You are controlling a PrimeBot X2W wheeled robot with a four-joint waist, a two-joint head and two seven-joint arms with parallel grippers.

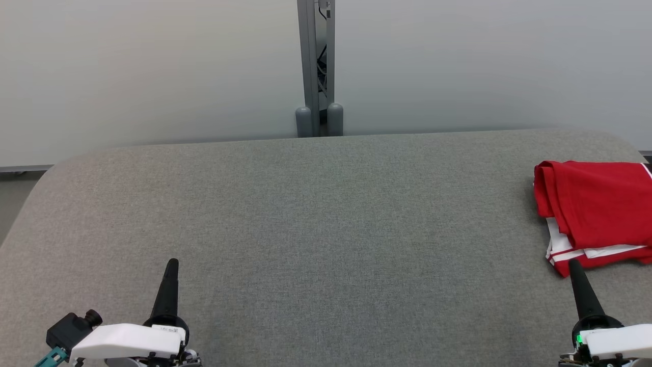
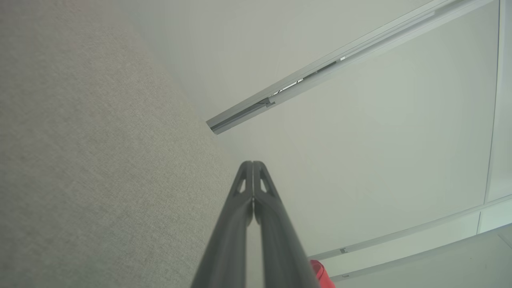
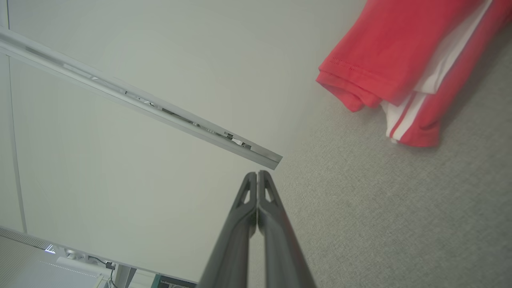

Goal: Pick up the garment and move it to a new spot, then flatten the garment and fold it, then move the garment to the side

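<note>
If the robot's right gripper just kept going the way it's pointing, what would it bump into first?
Probably the pale wall behind the table, near the grey post. The right gripper, jaws shut, aims past the red garment, which lies off to one side; depth is unclear.

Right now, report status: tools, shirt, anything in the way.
Left tool shut, empty. Right tool shut, empty. Red shirt folded on table, right edge, just past right tool. Nothing blocking.

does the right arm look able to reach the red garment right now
Likely yes: the red garment lies just ahead of the right gripper, nothing between them; its shut jaws must open first.
</note>
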